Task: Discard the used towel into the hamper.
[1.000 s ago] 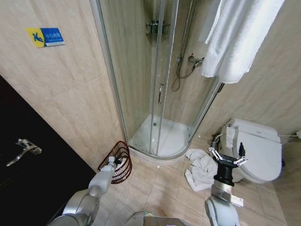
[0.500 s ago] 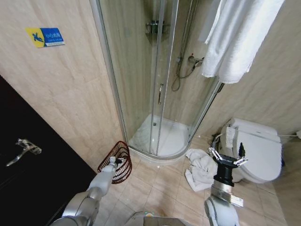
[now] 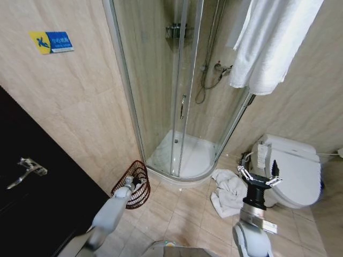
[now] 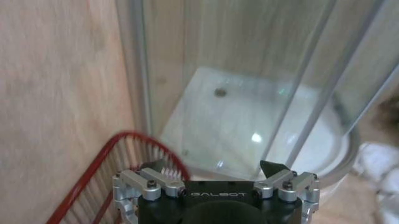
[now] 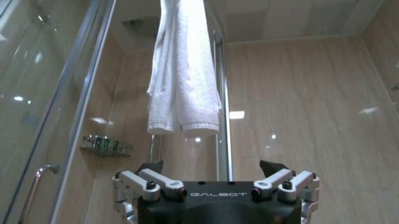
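Note:
The used towel (image 3: 227,191) lies crumpled and white on the tiled floor, between the shower base and the toilet; its edge also appears as the towel (image 4: 381,163) in the left wrist view. The hamper (image 3: 130,179), a dark red wire basket, stands by the wall left of the shower. My left gripper (image 3: 132,187) hangs open just above the hamper rim (image 4: 128,138), with nothing between its fingers. My right gripper (image 3: 259,179) points upward, open and empty, a short way right of the towel.
A curved glass shower enclosure (image 3: 177,85) stands behind the towel and hamper. The white toilet (image 3: 292,168) is at the right, close to my right arm. A clean white towel (image 3: 270,40) hangs high over the shower glass. A dark door (image 3: 32,182) is at the left.
My left arm has risen, bringing its gripper higher beside the hamper. The right gripper and the floor towel have stayed put.

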Tool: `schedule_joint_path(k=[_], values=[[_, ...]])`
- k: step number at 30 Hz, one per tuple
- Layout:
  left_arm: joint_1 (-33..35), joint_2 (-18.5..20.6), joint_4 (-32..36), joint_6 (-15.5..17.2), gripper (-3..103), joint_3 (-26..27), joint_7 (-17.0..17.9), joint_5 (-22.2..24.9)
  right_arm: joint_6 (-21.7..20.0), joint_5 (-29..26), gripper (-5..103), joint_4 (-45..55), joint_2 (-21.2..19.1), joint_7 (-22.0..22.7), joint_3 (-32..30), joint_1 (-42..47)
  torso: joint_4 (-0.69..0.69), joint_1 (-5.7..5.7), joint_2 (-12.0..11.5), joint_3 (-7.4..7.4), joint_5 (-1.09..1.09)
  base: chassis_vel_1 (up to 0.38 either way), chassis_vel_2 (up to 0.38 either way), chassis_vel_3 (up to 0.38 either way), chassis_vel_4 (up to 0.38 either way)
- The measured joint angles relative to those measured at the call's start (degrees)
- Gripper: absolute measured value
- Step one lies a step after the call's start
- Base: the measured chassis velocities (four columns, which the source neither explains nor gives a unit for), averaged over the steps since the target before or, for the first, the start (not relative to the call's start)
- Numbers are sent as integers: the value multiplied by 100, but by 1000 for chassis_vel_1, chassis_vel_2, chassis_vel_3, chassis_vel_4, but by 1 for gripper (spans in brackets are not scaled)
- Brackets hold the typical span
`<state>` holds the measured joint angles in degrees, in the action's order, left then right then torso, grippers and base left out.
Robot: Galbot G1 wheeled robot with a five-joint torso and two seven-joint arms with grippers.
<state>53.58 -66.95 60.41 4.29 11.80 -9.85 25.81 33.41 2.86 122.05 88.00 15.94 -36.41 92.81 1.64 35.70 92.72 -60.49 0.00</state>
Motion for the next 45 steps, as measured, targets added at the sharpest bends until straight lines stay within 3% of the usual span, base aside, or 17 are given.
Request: schedule_joint_path(k=[10,20,27,37,38,45], values=[[1318,501,2173,436,100,793,-205,237,-17,36,100,65,-1,-2,72,-14,0,0,0,0,0,0,0,0,0],[2240,513,3624,478,100,1475,-311,284,-20,38,100,148,1,-9,115,18,-1,0,0,0,0,0,0,0,0],[2858,186,4848,471,100,2088,-221,71,-74,16,100,217,14,-2,157,-6,-1,0,0,0,1,0,0,0,0],[3685,-176,5927,436,100,2815,-225,23,-139,-37,100,288,19,23,162,-18,0,0,0,0,1,0,0,0,0],[3937,-336,6360,437,100,3043,-222,98,-137,-52,100,330,45,24,165,3,-1,0,0,0,1,0,0,0,0],[4289,-709,6960,356,100,3345,-105,131,-101,-69,100,341,59,19,192,67,-1,0,0,0,1,0,0,0,0]])
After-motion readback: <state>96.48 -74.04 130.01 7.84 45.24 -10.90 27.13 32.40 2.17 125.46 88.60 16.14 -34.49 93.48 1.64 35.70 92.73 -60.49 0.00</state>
